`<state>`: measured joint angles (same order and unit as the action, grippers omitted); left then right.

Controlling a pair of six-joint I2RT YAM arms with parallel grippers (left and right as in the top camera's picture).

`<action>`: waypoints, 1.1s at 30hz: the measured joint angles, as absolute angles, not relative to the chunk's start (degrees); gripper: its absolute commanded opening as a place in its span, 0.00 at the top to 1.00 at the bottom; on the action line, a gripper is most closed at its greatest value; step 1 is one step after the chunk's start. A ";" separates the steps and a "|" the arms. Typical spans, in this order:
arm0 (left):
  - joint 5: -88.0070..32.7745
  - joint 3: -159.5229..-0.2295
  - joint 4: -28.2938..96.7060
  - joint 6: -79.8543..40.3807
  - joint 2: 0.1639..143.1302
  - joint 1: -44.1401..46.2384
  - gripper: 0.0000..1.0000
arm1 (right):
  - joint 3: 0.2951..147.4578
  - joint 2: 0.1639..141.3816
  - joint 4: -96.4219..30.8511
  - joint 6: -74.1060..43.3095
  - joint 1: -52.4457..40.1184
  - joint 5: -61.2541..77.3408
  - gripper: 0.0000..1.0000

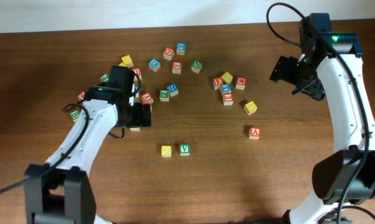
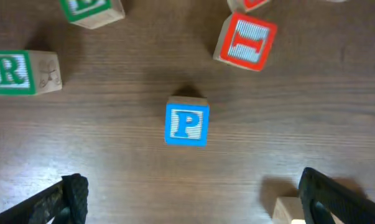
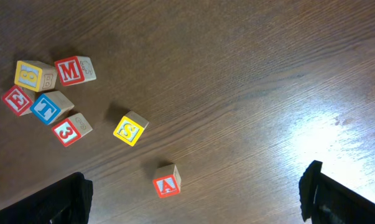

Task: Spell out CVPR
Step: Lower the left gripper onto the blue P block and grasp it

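Start at your left gripper (image 1: 140, 116), which sits up and to the left of the green V block (image 1: 185, 149). From its wrist camera, the fingers (image 2: 72, 198) stand at the bottom corners, spread wide and holding nothing. Centred ahead of them, touching neither, lies the P block (image 2: 187, 124). From overhead the arm hides it, so you can place it only under that gripper, up-left of the green V block. Its top face has a blue P on white stripes, edged in blue, and its sides are bare wood. It is a cube, so it has no long axis. The letter faces up and reads upright in the wrist view, its head away from the fingers, with the edges only a hair off square. At the left edge of the same view is the R block (image 2: 13, 73), green face up, its letter also upright, with a faint drawing on its wooden side. A red block (image 2: 245, 42) sits askew at the upper right.

Moving right, a yellow block (image 1: 166, 150) lies just beside the green V block on its left, the pair in a row. Its letter is too small to read. Up and right of the green V block is a cluster of blocks (image 1: 227, 87), and to its right, alone, is the A block (image 1: 254, 132). Far up-right, your right gripper (image 1: 297, 79) hangs with its fingers (image 3: 56, 202) spread wide and empty.
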<state>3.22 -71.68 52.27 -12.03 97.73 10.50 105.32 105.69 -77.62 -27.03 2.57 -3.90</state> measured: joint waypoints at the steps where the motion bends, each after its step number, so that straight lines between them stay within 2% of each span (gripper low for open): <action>1: 3.44 -71.68 52.21 -10.90 99.00 10.50 0.15 | 105.32 105.69 -77.62 -27.00 2.57 -3.90 0.02; 5: 3.70 -71.68 50.70 -7.90 104.20 10.50 0.17 | 105.32 105.69 -77.60 -27.00 2.57 -3.90 0.02; 7: 3.70 -71.66 49.34 -7.38 107.26 10.50 0.27 | 105.32 105.69 -77.65 -27.07 2.57 -3.90 0.02; 9: 3.70 -71.64 48.05 -6.83 109.08 10.50 0.42 | 105.32 105.69 -77.62 -27.00 2.57 -3.88 0.02; 10: 3.75 -71.46 47.00 -6.81 109.32 10.50 0.46 | 105.32 105.69 -77.62 -27.07 2.57 -3.90 0.02; 15: 4.10 -71.46 45.45 -6.57 109.32 10.50 0.47 | 105.32 105.69 -77.62 -27.03 2.57 -3.88 0.02; 19: 4.97 -71.46 44.49 -6.63 109.32 10.50 0.53 | 105.32 105.69 -77.62 -27.03 2.57 -3.90 0.02; 28: 4.97 -70.70 44.40 -6.61 109.32 10.50 0.55 | 105.32 105.69 -77.62 -26.98 2.57 -3.90 0.02; 33: 4.97 -69.63 42.72 -6.61 109.32 10.50 0.66 | 105.32 105.69 -77.62 -26.98 2.57 -3.90 0.02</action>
<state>4.97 -69.63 42.72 -6.61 109.32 10.50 105.32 105.69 -77.62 -26.98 2.57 -3.90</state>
